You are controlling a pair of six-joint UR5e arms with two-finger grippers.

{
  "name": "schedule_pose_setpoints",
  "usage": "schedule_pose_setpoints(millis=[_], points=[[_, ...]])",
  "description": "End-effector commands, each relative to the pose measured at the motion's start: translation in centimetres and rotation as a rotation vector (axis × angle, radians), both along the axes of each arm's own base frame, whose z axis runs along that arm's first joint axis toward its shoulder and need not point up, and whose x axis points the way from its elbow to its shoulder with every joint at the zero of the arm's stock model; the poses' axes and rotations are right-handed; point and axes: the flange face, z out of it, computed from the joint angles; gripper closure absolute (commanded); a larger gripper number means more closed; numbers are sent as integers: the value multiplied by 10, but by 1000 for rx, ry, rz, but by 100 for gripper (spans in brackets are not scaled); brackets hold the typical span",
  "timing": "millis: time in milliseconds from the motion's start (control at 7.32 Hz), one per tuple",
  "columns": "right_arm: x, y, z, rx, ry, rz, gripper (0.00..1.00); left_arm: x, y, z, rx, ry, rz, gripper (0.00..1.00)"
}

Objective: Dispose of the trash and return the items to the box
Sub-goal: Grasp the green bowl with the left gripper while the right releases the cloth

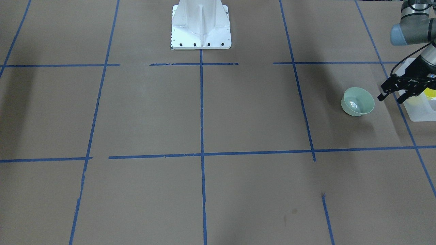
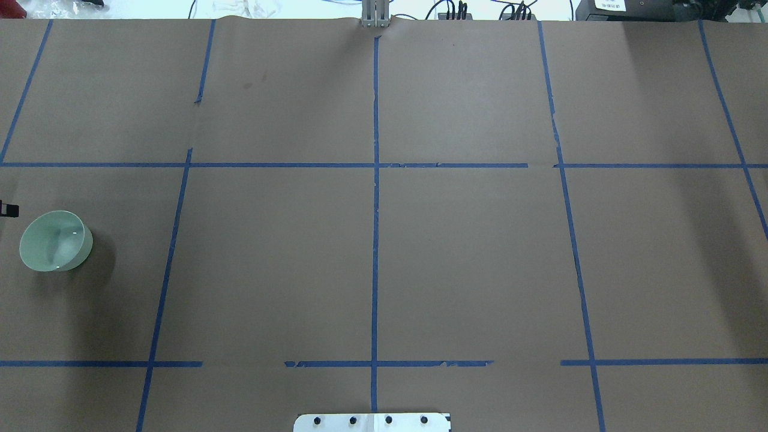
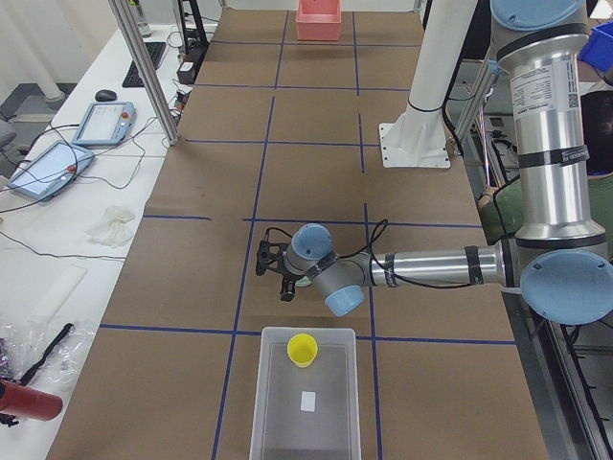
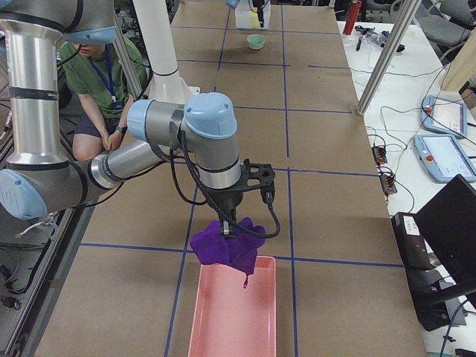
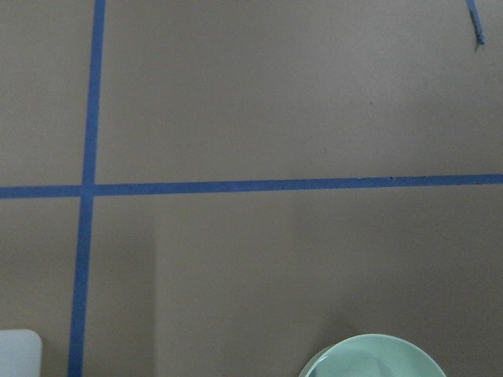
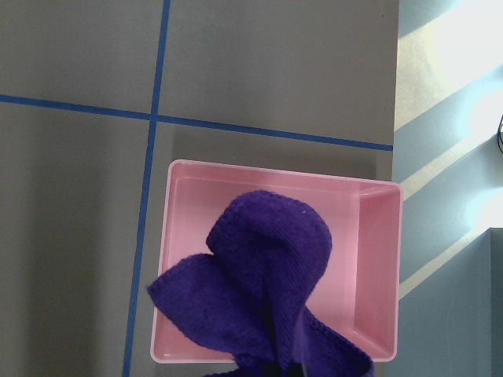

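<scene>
Exterior front-facing view first: we see the left gripper (image 1: pixel 390 99) hanging with its fingers spread and nothing between them, in the gap between the mint-green bowl (image 1: pixel 357 101) and the box (image 1: pixel 418 114). The bowl stands upright on the brown bench (image 1: pixel 136 112), just beside the box but outside it. The yellow cup (image 1: pixel 430 92) sits inside the box, partly hidden behind the gripper.

From the exterior left camera we make out the box (image 3: pixel 330 431) at the near end of the bench, with the yellow cup (image 3: pixel 303 349) upright at its far end and a small white patch on its floor. The left gripper (image 3: pixel 273 283) is just beyond the box's far wall, and the arm's wrist covers most of the bowl.

At the other end of the bench, the right gripper (image 4: pixel 225 227) hovers over a pink bin (image 4: pixel 204 320) with a purple cloth (image 4: pixel 227 249) hanging below it — its fingers are closed on the cloth. The right wrist camera looks down past the purple cloth (image 6: pixel 267 267), which hangs over the pink bin (image 6: pixel 377 259).
</scene>
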Motion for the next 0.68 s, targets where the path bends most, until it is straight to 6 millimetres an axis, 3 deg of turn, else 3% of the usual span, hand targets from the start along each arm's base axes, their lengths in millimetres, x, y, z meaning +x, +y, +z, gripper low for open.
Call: schedule_pose_setpoints(millis=[0,137,273,410,547], points=[[3,4,8,-3,-5,10,100,47,14,13,-20,-17,-9,13],[1,7,12,-13,-11,11,100,51,13,17,-26,-22,-1,29],[1,8,13,-11,-23,14,100,52,14,16,-26,-21,0,69],[-1,10,15,-15,-31,13,100,52,14,14,-24,-19,-1,100],[-2,11,20,-26,-36,13,100,51,15,11,-27,-14,1,100]])
